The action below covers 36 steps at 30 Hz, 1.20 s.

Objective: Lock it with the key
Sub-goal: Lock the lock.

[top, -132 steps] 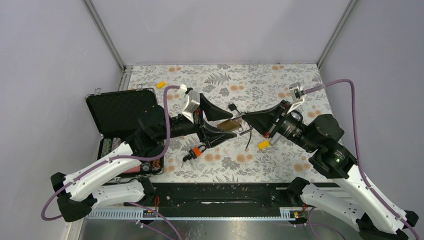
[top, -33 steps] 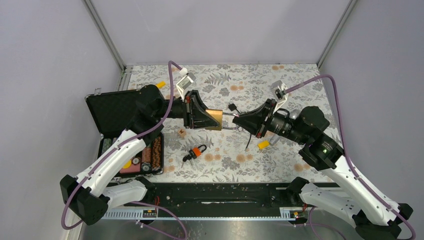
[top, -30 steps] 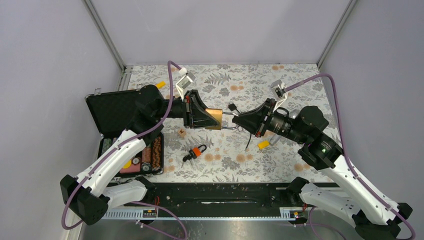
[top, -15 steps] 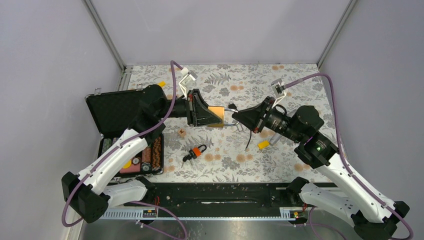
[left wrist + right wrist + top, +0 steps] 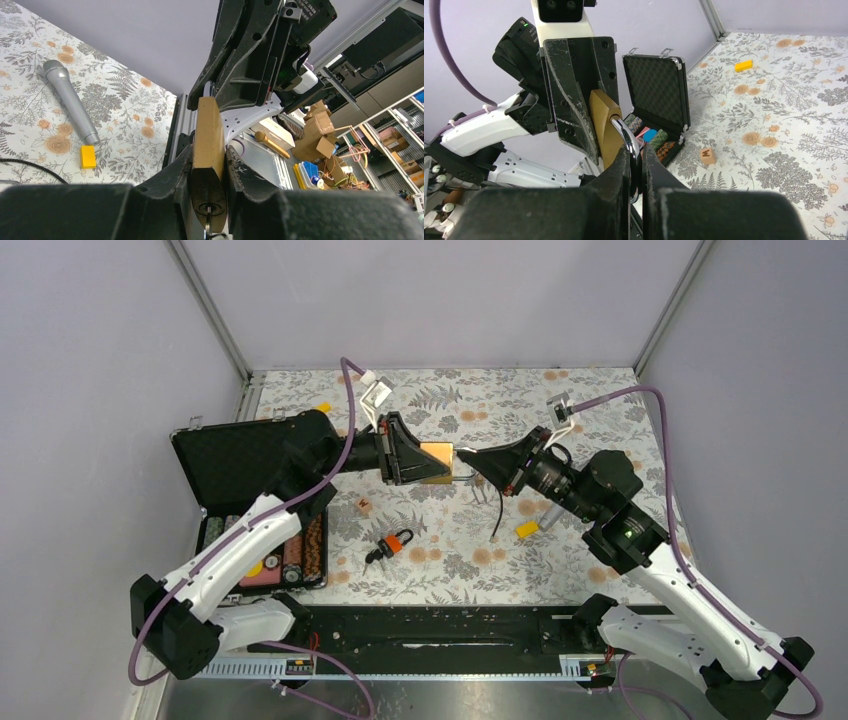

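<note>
- The lock [image 5: 437,456] is held in the air above the middle of the table [image 5: 600,420], between the two grippers.
- Its brass body is clamped edge-on by the left gripper [image 5: 425,465], probably so that it is kept from turning; the keyhole end is left facing that wrist's camera.
- The silver shackle [image 5: 625,131] is pinched by the tightly closed right gripper [image 5: 466,456], apparently to be steadied or pressed home.
- The orange-and-black padlock with its keys is left lying on the table nearer the bases, so the key step is judged not yet done.
- Compared with a second ago, the lock has been carried farther from the bases, both grips being kept; the orange-and-black padlock has not been moved.
</note>
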Each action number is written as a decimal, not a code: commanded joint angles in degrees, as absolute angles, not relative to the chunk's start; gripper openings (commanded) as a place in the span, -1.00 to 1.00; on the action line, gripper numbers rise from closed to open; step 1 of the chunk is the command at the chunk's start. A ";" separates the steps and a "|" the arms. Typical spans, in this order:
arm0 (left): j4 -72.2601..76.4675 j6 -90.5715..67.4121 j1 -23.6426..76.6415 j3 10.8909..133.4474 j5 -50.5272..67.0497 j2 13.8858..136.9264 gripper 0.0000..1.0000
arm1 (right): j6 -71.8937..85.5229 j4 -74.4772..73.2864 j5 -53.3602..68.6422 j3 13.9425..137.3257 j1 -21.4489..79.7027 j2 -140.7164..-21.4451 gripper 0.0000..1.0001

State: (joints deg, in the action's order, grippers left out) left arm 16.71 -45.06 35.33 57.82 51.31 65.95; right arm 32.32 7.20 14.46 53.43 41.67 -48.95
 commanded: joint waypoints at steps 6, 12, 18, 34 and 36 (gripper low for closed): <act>25.85 -44.93 43.92 60.39 50.28 75.69 -1.00 | 45.95 24.35 26.36 54.05 47.31 -55.70 -1.00; 21.12 -41.49 43.55 61.09 48.22 74.26 -1.00 | 39.87 15.73 21.49 55.33 47.55 -52.42 -1.00; 15.20 -38.10 39.62 62.04 47.59 70.79 -0.98 | 27.87 -2.93 12.22 59.37 44.32 -48.28 -1.00; -8.14 -0.91 37.43 71.43 57.11 78.31 0.91 | -1.00 -28.83 21.07 67.12 41.52 -47.06 -1.00; -8.58 -0.45 37.74 71.72 62.47 79.87 0.87 | -2.78 -29.96 24.37 67.50 41.55 -47.16 -1.00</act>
